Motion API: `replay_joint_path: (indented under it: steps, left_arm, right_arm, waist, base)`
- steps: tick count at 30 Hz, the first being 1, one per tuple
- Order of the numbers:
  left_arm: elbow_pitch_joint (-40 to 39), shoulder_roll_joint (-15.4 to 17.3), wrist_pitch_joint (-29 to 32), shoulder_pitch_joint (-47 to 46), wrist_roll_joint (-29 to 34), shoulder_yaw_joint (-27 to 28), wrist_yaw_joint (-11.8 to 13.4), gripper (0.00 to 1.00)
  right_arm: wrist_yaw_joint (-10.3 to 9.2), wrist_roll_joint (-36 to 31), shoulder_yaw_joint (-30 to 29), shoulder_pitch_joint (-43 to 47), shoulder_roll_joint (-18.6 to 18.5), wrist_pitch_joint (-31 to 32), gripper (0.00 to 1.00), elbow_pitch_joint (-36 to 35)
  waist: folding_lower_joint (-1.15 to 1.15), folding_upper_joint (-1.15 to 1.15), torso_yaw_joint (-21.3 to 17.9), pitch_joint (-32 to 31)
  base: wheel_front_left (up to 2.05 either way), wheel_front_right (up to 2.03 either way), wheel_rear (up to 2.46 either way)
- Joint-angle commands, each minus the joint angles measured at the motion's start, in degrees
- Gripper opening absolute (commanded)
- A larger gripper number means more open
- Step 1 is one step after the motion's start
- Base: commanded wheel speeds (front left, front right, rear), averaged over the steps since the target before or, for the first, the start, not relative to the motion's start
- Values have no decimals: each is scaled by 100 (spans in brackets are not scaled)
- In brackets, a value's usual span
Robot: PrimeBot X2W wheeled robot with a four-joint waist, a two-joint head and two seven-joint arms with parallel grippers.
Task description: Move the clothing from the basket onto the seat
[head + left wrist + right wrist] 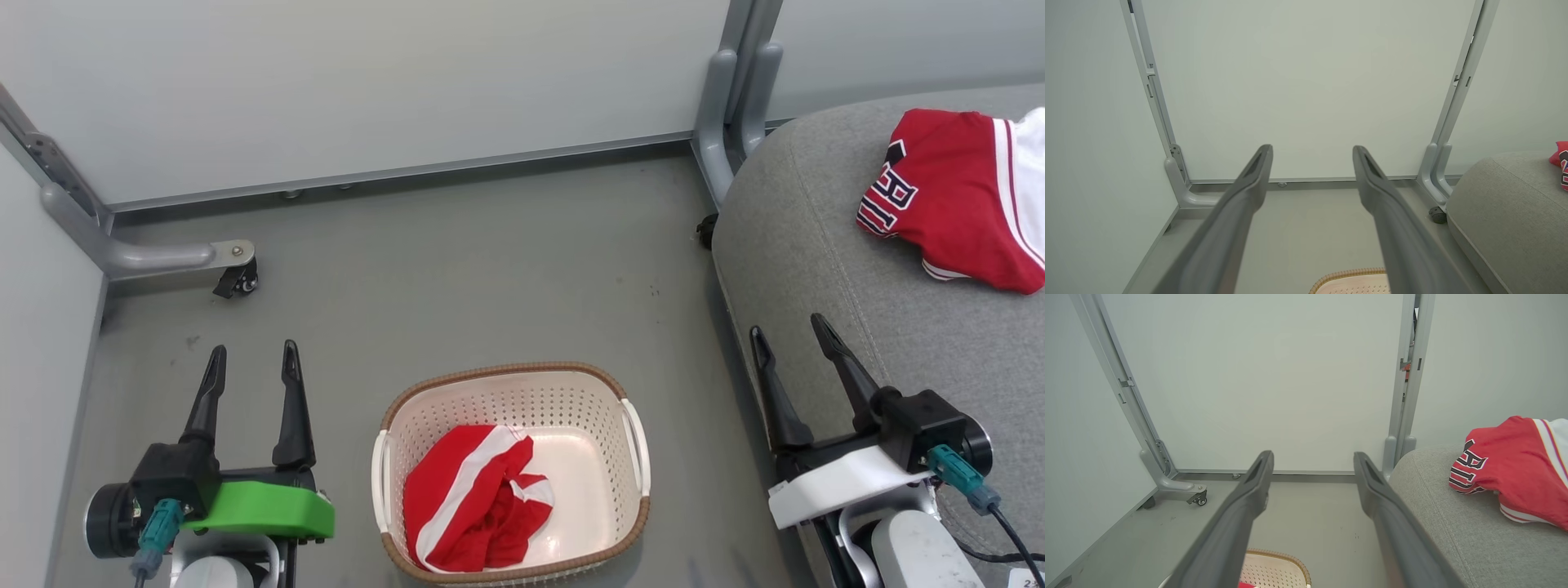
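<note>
One red garment point(465, 506) lies in the basket point(498, 370), lower centre; the lettered garment point(955, 196) on the seat point(816, 245), upper right. Left hand point(254, 347) and right hand point(788, 325) stand open: pinch the bunched folds deep.

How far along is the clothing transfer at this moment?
Done: one red lettered garment lies on the grey seat. In hand: nothing; the left gripper and right gripper are both open, flanking the basket. Remaining: a red-and-white striped garment sits crumpled inside the basket.
</note>
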Motion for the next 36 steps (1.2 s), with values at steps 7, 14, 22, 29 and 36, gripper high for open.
replay_joint_path:
  steps: [7, 14, 22, 29, 36]
  left_arm:
    - [-24, 0, 4, -13, -5, 19, -1, 100]
    - [-4, 0, 5, -70, 16, 22, -5, 100]
    - [56, 0, 5, -205, 71, -15, -62, 100]
    - [364, 72, 5, -690, 370, -239, -272, 100]
    - [958, 240, 4, -1501, 573, -611, -426, 100]
  right_arm:
    - [-4, -21, -17, -31, -8, -28, 100, -7]
    - [-4, 23, -29, -44, -7, -28, 100, 10]
    - [-4, 36, 21, -134, -8, -28, 100, 11]
    - [-4, -19, 129, -469, -9, -28, 100, -51]
    - [-4, -20, 235, -1012, -16, -28, 100, -213]
  waist:
    - [0, 0, -22, 80]
    - [0, 0, -42, 122]
    - [0, 0, -130, 203]
    - [0, 0, -424, 541]
    - [0, 0, -846, 1191]
  base:
    - [0, 0, 0]
    - [0, 0, 0]
    - [0, 0, 0]
    - [0, 0, 0]
    - [0, 0, 0]
